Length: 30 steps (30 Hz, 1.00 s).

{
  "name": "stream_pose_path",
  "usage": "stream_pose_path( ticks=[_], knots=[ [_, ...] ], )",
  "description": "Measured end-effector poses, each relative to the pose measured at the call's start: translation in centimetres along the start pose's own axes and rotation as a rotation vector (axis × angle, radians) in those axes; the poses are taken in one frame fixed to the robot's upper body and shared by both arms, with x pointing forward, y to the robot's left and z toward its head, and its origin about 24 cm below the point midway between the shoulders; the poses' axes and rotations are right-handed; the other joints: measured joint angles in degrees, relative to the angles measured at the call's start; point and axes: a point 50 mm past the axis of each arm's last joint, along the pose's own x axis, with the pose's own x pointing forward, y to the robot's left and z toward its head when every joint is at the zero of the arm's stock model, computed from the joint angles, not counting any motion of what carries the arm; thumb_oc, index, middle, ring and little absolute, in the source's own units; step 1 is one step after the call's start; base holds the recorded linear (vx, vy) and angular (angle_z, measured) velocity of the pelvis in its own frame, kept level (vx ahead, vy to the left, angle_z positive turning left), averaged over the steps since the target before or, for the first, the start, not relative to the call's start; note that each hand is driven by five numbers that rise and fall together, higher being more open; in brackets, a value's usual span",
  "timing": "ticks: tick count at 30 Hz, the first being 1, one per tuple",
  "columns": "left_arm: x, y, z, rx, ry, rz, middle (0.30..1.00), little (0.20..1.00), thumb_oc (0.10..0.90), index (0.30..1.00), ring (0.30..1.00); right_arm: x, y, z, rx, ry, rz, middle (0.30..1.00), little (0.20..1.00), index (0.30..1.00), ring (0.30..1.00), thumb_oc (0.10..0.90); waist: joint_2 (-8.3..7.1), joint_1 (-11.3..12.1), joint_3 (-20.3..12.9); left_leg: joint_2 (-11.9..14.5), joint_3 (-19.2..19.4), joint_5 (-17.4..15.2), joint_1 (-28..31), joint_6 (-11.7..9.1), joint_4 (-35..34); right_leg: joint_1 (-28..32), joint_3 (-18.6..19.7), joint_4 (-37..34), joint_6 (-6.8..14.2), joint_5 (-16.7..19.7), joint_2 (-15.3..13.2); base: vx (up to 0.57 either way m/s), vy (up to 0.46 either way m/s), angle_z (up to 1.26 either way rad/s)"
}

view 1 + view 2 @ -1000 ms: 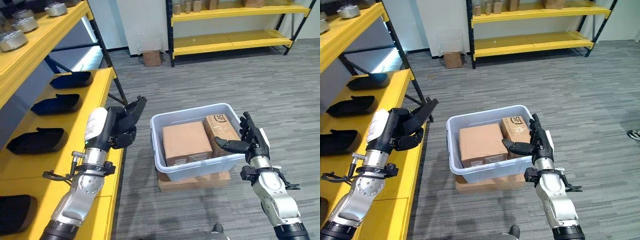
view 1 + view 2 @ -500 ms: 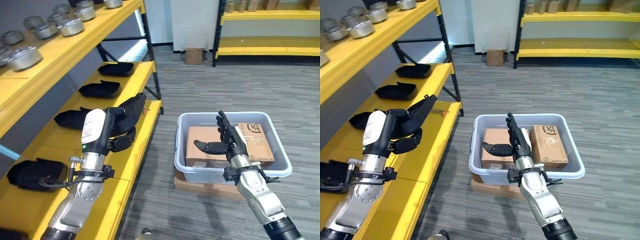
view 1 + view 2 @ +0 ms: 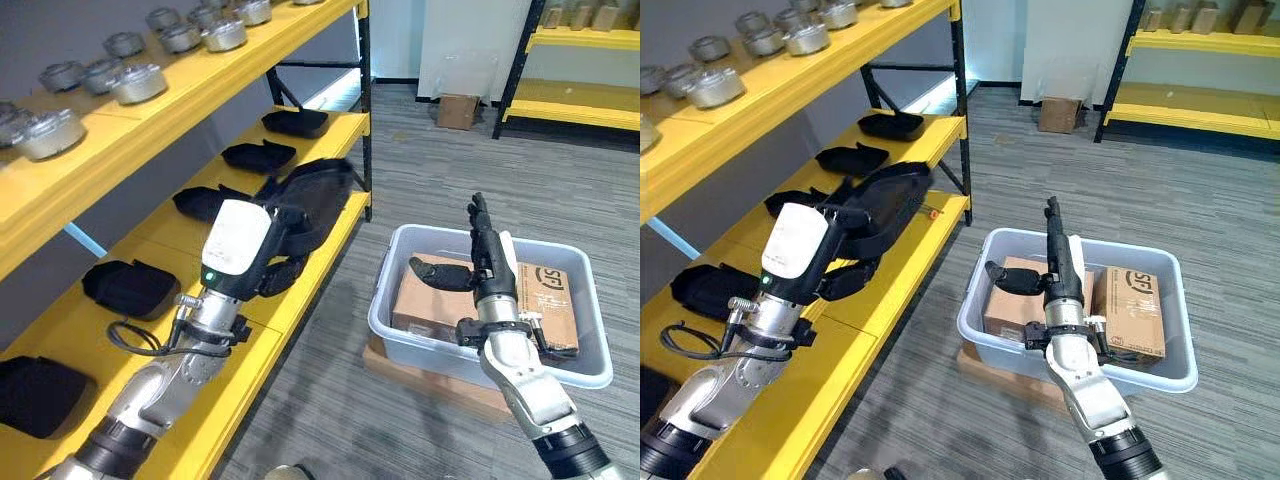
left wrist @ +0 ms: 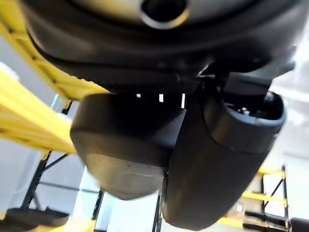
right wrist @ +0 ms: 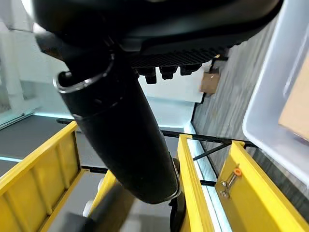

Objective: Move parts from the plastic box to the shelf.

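- The black part (image 3: 315,195) sits in the left hand (image 3: 265,255); the fingers are curled round its near end while the far end juts out past them, above the yellow shelf (image 3: 300,290) and the gap beside it.
- It looks like a moulded shell, curved and hollow, probably light and stiff; the smooth skin could slide in a loose hold. In the left wrist view the part (image 4: 125,150) lies pressed against the thumb (image 4: 222,164), so the hold seems to be a pinch across the near edge.
- Judged from its shape, a hold nearer the middle would steady it better, since the long free end gives it leverage to tip.
- Beyond the fingertips, similar black parts (image 3: 250,155) lie in a row on the same shelf level, each apart from the next; a free stretch of shelf lies just below the held part.
- The upper shelf level carries round metal parts (image 3: 135,82).
- The right hand (image 3: 485,262) is empty, fingers straight and thumb out, raised over the plastic box (image 3: 400,335).
- The box holds two cardboard boxes (image 3: 1135,305) side by side, under and beyond the right fingers; no loose black part is visible inside. The box rests on a flat cardboard piece (image 3: 420,372) on the floor.
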Motion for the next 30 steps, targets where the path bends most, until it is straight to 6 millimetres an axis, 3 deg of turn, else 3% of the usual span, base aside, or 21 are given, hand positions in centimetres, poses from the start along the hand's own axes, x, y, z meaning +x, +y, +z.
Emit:
stream_pose_path(
  ticks=[3,7,9,13,14,17,19,20,21,22,23,24,27,30],
  knots=[
    [0.6,0.2,0.3,0.037,-0.042,0.006,0.3,0.3,0.4,0.3,0.3,-0.2,0.6,-0.1,0.031,0.005,0.009,1.0,1.0,1.0,1.0,0.9,0.47,0.4,-0.1,-3.5,-1.6,-0.7,0.5,1.3,-4.4,0.7,0.8,-1.1,0.8,0.1,-0.5,-0.06,0.283,0.66],
    [0.7,0.5,0.6,0.057,-0.063,0.016,0.3,0.3,0.4,0.3,0.3,-0.4,1.0,-0.1,0.052,0.004,0.002,1.0,1.0,1.0,1.0,0.9,1.3,1.1,-0.5,-7.4,-5.1,-0.3,0.3,2.5,-8.0,1.0,6.0,-2.3,2.7,-1.3,0.0,-0.07,0.245,0.64],
    [0.8,1.0,1.1,0.079,-0.097,0.034,0.3,0.3,0.4,0.3,0.3,-0.4,1.1,-0.1,0.043,-0.001,0.005,1.0,1.0,1.0,1.0,0.9,1.4,2.5,-0.5,-8.8,-5.5,-0.4,0.3,2.2,-9.1,0.5,7.7,-2.5,3.2,-1.6,-0.3,-0.09,0.219,0.33],
    [0.9,2.0,1.5,0.117,-0.138,0.051,0.3,0.3,0.4,0.3,0.3,-0.5,1.3,0.3,0.012,-0.031,0.011,1.0,1.0,1.0,1.0,0.9,1.37,3.6,-0.5,-10.1,-5.9,-0.6,-0.1,3.0,-9.1,0.7,7.6,-2.3,4.7,-0.3,-1.3,-0.09,0.189,0.12],
    [1.0,2.3,1.5,0.132,-0.143,0.059,0.3,0.3,0.4,0.3,0.3,-0.6,1.2,0.8,0.009,-0.052,0.016,1.0,1.0,1.0,1.0,0.9,1.37,3.7,-0.5,-10.5,-6.0,-0.3,-0.8,4.0,-8.5,0.6,7.6,-2.4,4.8,1.0,-1.8,-0.14,0.239,0.16],
    [1.0,2.2,1.4,0.162,-0.136,0.056,0.3,0.3,0.4,0.3,0.3,-0.8,1.3,1.6,0.008,-0.09,0.024,1.0,1.0,1.0,1.0,0.9,1.32,3.0,-0.5,-11.2,-6.7,-0.8,-0.9,4.8,-8.5,0.5,8.0,-2.2,4.1,2.5,-2.3,-0.1,0.121,0.1],
    [0.9,2.2,1.3,0.174,-0.126,0.055,0.3,0.3,0.4,0.3,0.3,-0.8,1.2,1.6,0.004,-0.093,0.026,1.0,1.0,1.0,1.0,0.9,1.25,2.0,-0.5,-11.4,-8.5,-1.1,-0.9,5.4,-8.9,-0.5,10.9,0.0,3.4,3.1,-2.3,-0.08,0.009,0.33],
    [1.0,2.2,1.2,0.181,-0.117,0.056,0.3,0.3,0.4,0.3,0.3,-0.9,1.1,1.5,0.001,-0.094,0.026,1.0,1.0,1.0,1.0,0.9,1.52,1.5,-0.4,-10.9,-10.6,-0.7,-0.9,5.9,-10.5,-2.1,16.6,2.0,4.3,-1.4,0.0,-0.06,-0.055,0.53],
    [1.0,2.3,1.1,0.185,-0.114,0.057,0.3,0.3,0.4,0.3,0.3,-1.1,0.9,1.4,-0.002,-0.094,0.025,1.0,1.0,1.0,1.0,0.9,1.54,1.5,-0.4,-10.7,-11.4,0.2,-1.0,6.1,-11.3,-2.7,18.6,1.9,4.2,-3.1,2.3,-0.05,-0.073,0.56],
    [1.0,2.4,0.9,0.199,-0.112,0.057,0.3,0.3,0.4,0.3,0.3,-1.2,0.6,1.3,-0.014,-0.096,0.024,1.0,1.0,1.0,1.0,0.9,0.83,1.7,-0.3,-10.6,-12.1,1.2,-1.1,5.6,-12.5,-3.5,20.6,0.7,4.0,-4.8,6.3,-0.12,-0.105,0.54],
    [0.7,2.5,0.7,0.208,-0.109,0.061,0.3,0.3,0.4,0.3,0.3,-1.2,0.4,1.3,-0.024,-0.1,0.021,1.0,1.0,1.0,1.0,0.9,0.4,1.8,0.3,-10.5,-13.2,1.7,-1.5,5.0,-12.4,-3.3,22.0,-1.1,2.4,-6.7,9.3,-0.05,-0.09,0.65],
    [0.1,2.5,0.7,0.203,-0.098,0.064,0.3,0.3,0.4,0.3,0.3,-1.4,-0.1,1.2,-0.031,-0.104,0.007,1.0,1.0,1.0,1.0,0.9,0.9,1.5,0.3,-10.0,-14.4,2.6,-2.1,4.3,-12.8,-3.3,22.2,-1.3,2.5,-7.2,11.5,-0.12,-0.134,0.57],
    [-1.9,2.1,0.5,0.212,-0.078,0.058,0.3,0.3,0.4,0.3,0.3,-2.3,-1.5,0.8,-0.039,-0.1,-0.042,1.0,1.0,1.0,1.0,0.9,0.64,2.5,0.5,-8.6,-14.3,4.3,-2.8,1.9,-13.3,-3.2,23.2,-2.5,-0.6,-7.6,14.7,-0.09,-0.163,0.39],
    [-3.3,1.2,0.5,0.177,-0.029,0.029,0.3,0.3,0.4,0.3,0.3,-2.2,-2.2,1.1,-0.059,-0.131,-0.075,1.0,1.0,1.0,1.0,0.9,0.36,2.8,0.8,-8.0,-15.3,6.0,-2.9,2.1,-12.1,-3.4,22.6,0.4,-1.4,-9.7,14.6,-0.06,-0.068,0.16]
  ],
)
